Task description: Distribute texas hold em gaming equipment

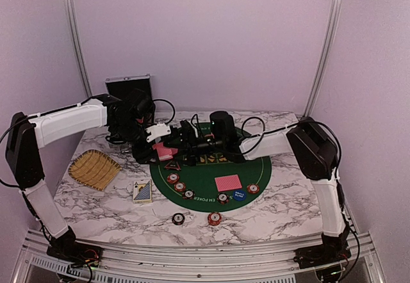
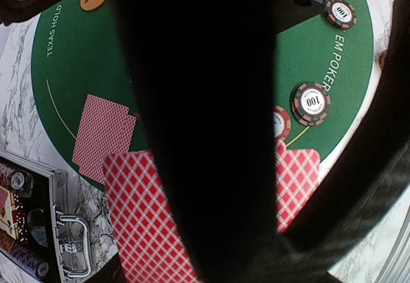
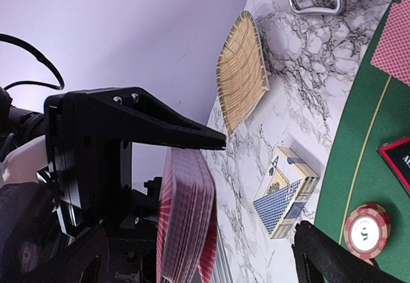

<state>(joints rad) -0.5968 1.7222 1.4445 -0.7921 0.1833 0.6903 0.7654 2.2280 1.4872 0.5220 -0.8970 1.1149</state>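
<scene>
My left gripper (image 1: 160, 143) is shut on a deck of red-backed playing cards (image 1: 164, 152) and holds it above the left edge of the green poker mat (image 1: 208, 168). In the left wrist view a dark finger (image 2: 205, 136) covers the middle of the deck (image 2: 144, 225). My right gripper (image 1: 191, 143) is open right next to it. In the right wrist view the deck (image 3: 186, 212) stands edge-on just under the upper finger (image 3: 186, 132). Several cards (image 1: 229, 182), a blue disc (image 1: 239, 194), a dark triangular marker (image 1: 172, 165) and several chips (image 1: 180, 186) lie on the mat.
A blue card box (image 1: 142, 191) lies left of the mat, a yellow straw tray (image 1: 94, 168) further left. The silver case (image 1: 128, 88) stands open at the back left. Two chips (image 1: 178, 218) (image 1: 214, 218) lie on the marble in front of the mat.
</scene>
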